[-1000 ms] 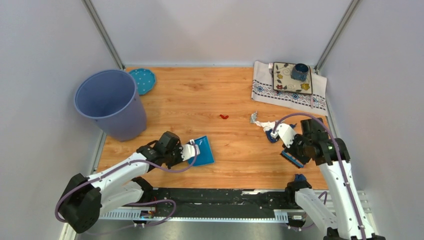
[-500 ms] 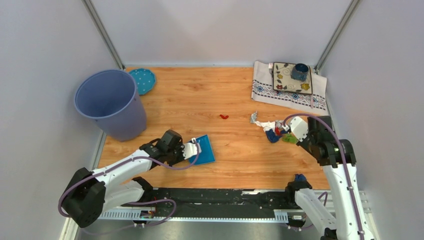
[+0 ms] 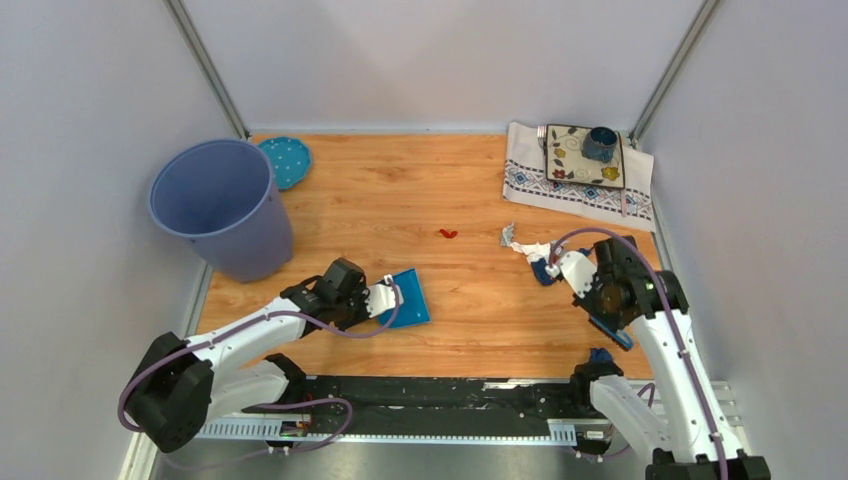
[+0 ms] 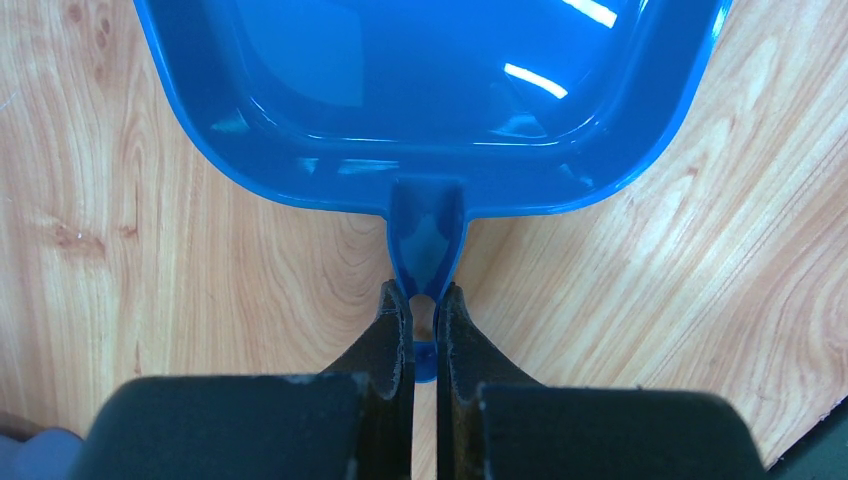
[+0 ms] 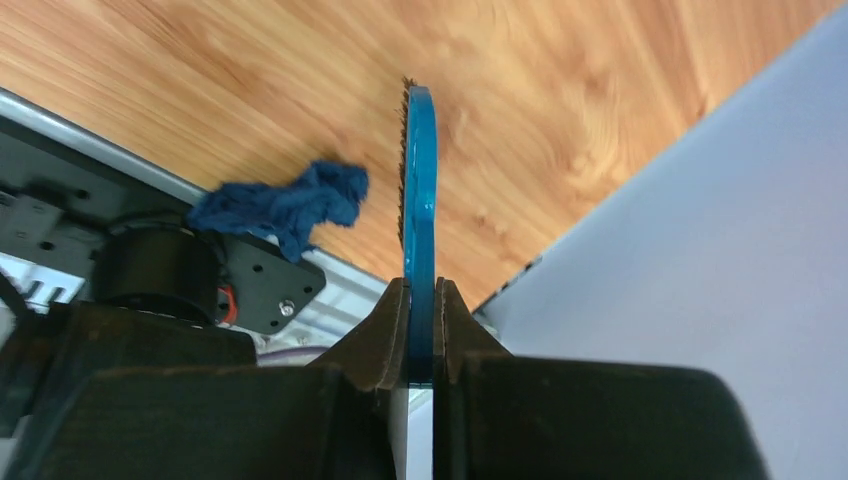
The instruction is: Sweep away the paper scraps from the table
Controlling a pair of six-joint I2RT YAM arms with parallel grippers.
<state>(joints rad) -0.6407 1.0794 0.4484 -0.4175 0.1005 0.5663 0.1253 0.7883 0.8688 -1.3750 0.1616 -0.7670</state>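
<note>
Now the right arm has swung back in from the table's right edge. Its right gripper (image 5: pixel 421 295), clamped tight on the flat blue hand brush (image 5: pixel 420 180), again covers the green and red bits that lay exposed 0.5 s earlier. The crumpled paper scraps (image 3: pixel 531 249) remain heaped near the right edge of the orange-brown wood-grain table (image 3: pixel 400 190). 1 red scrap (image 3: pixel 448 233) lies alone nearer the middle, unmoved. By this evidence the stroke is being reset and nothing has reached the pan. The left gripper (image 4: pixel 423 300), pinched on the handle of the blue plastic dustpan (image 4: pixel 430 80), keeps it flat towards the near-left corner, well apart from the heap. The right wrist bends down, brush edge-on towards the near edge.
</note>
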